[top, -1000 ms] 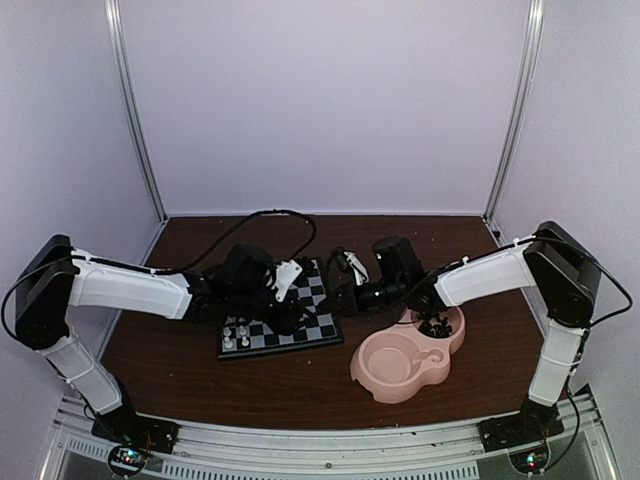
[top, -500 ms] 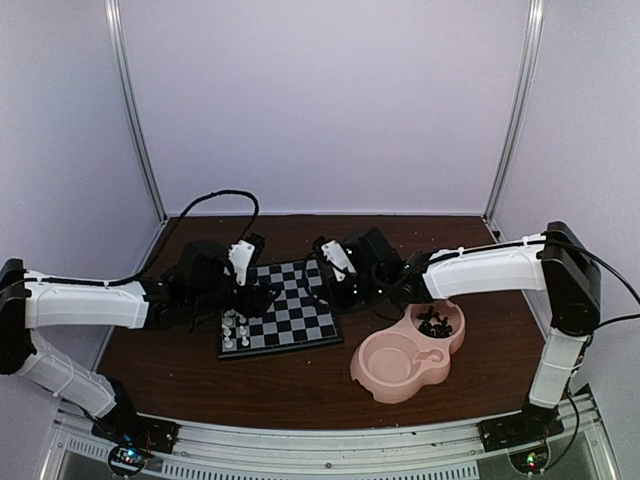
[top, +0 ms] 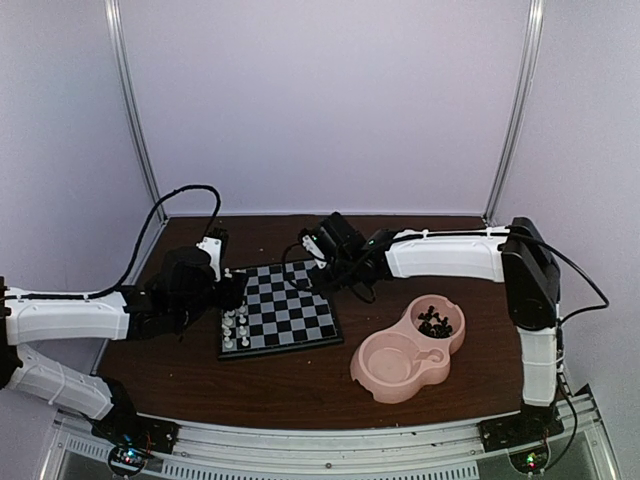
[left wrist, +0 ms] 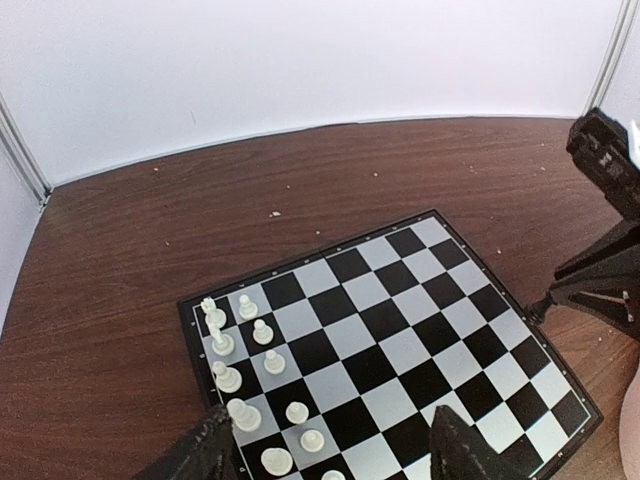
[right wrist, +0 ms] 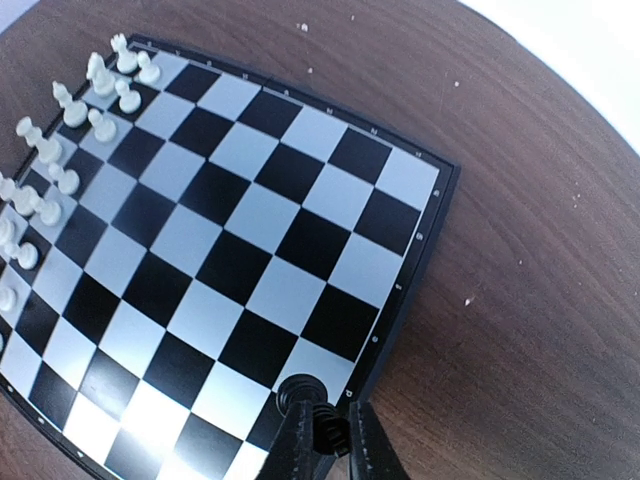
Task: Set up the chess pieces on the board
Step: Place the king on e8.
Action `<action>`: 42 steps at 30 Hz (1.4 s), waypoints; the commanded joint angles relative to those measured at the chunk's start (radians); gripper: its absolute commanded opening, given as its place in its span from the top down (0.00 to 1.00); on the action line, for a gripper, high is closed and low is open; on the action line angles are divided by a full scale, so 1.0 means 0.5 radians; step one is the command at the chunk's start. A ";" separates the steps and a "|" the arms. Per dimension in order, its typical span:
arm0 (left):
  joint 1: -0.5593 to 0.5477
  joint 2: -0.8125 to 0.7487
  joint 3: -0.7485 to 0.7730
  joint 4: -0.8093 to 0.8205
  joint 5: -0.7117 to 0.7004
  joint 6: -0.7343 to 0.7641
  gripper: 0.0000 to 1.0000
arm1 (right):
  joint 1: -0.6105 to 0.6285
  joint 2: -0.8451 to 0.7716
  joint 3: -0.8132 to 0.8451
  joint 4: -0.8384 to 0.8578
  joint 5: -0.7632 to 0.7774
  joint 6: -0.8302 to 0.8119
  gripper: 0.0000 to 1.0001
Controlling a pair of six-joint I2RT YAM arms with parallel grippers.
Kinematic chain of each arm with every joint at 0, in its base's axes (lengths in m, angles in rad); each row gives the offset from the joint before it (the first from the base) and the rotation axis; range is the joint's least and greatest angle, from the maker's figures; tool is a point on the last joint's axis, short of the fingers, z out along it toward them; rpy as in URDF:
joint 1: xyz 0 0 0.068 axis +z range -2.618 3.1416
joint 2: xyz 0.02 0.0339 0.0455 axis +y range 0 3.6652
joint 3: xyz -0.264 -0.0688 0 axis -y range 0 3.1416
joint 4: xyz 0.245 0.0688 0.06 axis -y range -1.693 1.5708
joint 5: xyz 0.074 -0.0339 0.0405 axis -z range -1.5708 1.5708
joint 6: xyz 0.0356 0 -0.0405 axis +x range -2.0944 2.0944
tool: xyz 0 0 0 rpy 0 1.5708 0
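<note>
The board (top: 290, 310) lies on the brown table. Several white chess pieces (top: 235, 328) stand in two files along its left edge, also seen in the left wrist view (left wrist: 245, 370) and the right wrist view (right wrist: 60, 150). My right gripper (right wrist: 335, 440) is shut on a black chess piece (right wrist: 305, 392) at an edge square about midway along the board's (right wrist: 250, 220) right edge. My left gripper (left wrist: 335, 460) is open and empty, fingers astride the board's (left wrist: 400, 320) near left part (top: 232, 290). Whether the black piece touches the board I cannot tell.
A pink double-bowl dish (top: 392, 385) sits right of the board; its far bowl holds several black pieces (top: 435, 320). The right gripper (left wrist: 600, 290) shows at the right edge of the left wrist view. Walls and metal posts enclose the table.
My left arm has drawn back leftward off the board's middle to its left edge. My right arm has swung left and farther away, carrying the black piece to about the middle of the board's right edge.
</note>
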 commanded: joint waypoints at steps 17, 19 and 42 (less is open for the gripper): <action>0.007 -0.011 -0.004 0.100 -0.011 0.034 0.33 | 0.037 0.192 0.202 -0.229 0.165 -0.132 1.00; 0.008 -0.016 -0.005 0.100 0.008 0.039 0.33 | 0.041 0.206 0.215 -0.235 0.190 -0.143 1.00; 0.007 -0.027 -0.005 0.103 0.060 0.063 0.33 | 0.068 0.337 0.328 -0.292 0.231 -0.184 0.97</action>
